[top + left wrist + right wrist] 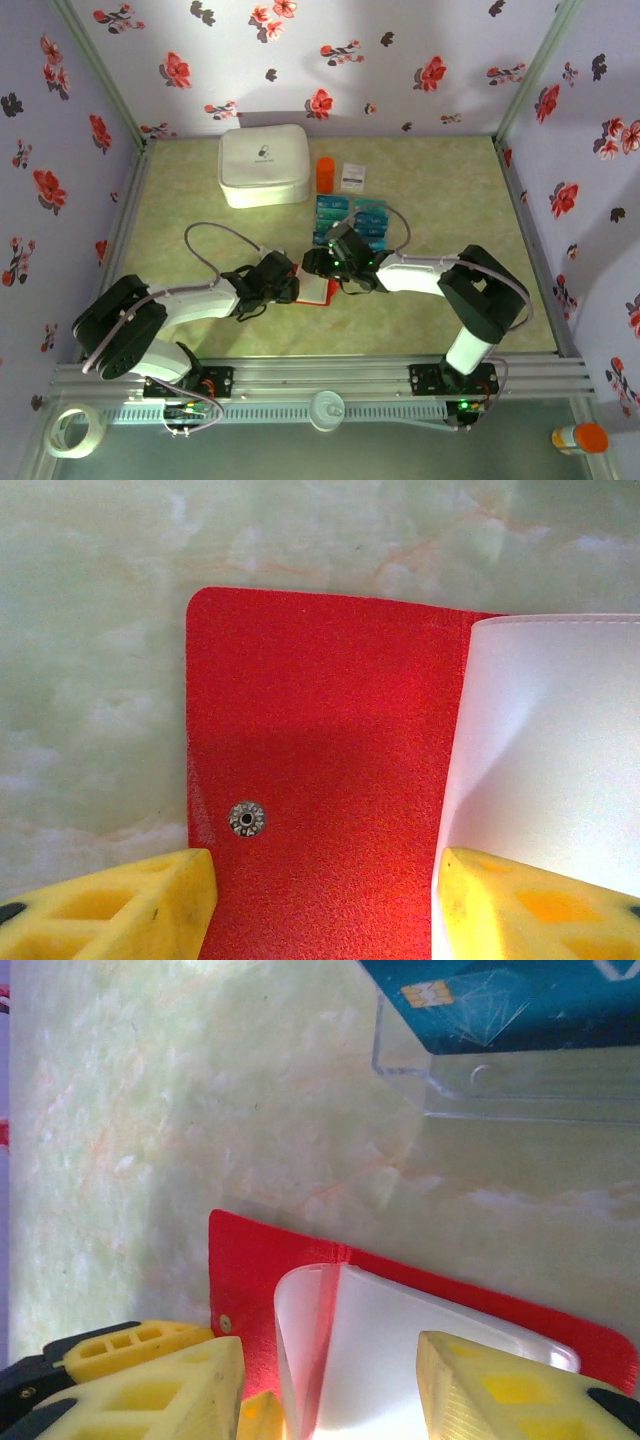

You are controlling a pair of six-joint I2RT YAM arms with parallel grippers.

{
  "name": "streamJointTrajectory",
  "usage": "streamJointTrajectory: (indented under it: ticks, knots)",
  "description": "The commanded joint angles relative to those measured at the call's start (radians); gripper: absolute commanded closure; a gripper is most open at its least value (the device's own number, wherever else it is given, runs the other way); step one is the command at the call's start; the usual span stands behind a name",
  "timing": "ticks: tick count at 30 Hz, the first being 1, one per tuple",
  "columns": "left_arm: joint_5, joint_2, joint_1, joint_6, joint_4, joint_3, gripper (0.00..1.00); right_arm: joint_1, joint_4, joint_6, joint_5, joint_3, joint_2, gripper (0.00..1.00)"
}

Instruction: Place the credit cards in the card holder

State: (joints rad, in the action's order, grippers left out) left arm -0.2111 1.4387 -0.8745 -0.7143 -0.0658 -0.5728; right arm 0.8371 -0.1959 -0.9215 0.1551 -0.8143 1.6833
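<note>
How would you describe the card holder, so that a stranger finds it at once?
Start from the large white zip case at the back of the table. Come toward the arms, between the two tools. The card holder lies open there: flat, bright red, with pale clear pockets, unlike the teal credit cards behind it.

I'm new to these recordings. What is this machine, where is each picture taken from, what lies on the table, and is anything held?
Two robot arms are bolted at the table's near edge. The overhead view looks down on both; the other two pictures come from cameras on each wrist, with yellow fingers at the bottom. On the table lie a white zip case, an orange cylinder, a small white packet, teal cards and an open red wallet with pale pockets. The left gripper straddles the wallet's red cover; the right gripper straddles the pockets. Both stand partly open, and I can't tell whether either grips the wallet.
</note>
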Motion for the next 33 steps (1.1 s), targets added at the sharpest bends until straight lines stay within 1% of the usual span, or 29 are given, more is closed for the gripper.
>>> streamJointTrajectory:
  ticks: [1,6,9,11,14,16,18,21,26,33]
  knots:
    - [0.062,0.039,-0.012,-0.002,0.004,0.042,0.37,-0.007,-0.077,-0.056,0.047,0.010,0.041,0.51]
    - [0.062,0.032,-0.011,-0.005,0.008,0.047,0.37,-0.007,-0.150,-0.097,0.097,-0.002,0.085,0.52]
    - [0.059,0.014,-0.011,-0.005,0.003,0.048,0.33,-0.006,-0.192,-0.117,0.123,-0.004,0.095,0.51]
    - [0.051,-0.018,-0.009,-0.008,-0.008,0.049,0.27,-0.005,-0.205,-0.129,0.128,-0.004,0.093,0.52]
    - [0.026,-0.097,-0.008,-0.012,-0.033,0.050,0.14,0.000,-0.202,-0.138,0.126,-0.004,0.077,0.50]
    - [0.012,-0.170,0.001,-0.017,-0.053,0.052,0.05,0.008,-0.189,-0.140,0.115,-0.008,0.066,0.44]
    - [0.004,-0.236,0.013,-0.022,-0.071,0.055,0.00,0.019,-0.168,-0.138,0.099,-0.015,0.056,0.40]
    - [0.001,-0.330,0.049,-0.041,-0.096,0.065,0.00,0.034,-0.140,-0.135,0.083,-0.033,0.052,0.36]
    - [0.001,-0.466,0.113,-0.086,-0.123,0.095,0.00,0.063,-0.100,-0.138,0.058,-0.083,0.067,0.32]
    - [0.003,-0.583,0.184,-0.090,-0.201,0.095,0.00,0.088,-0.062,-0.144,0.034,-0.179,0.138,0.28]
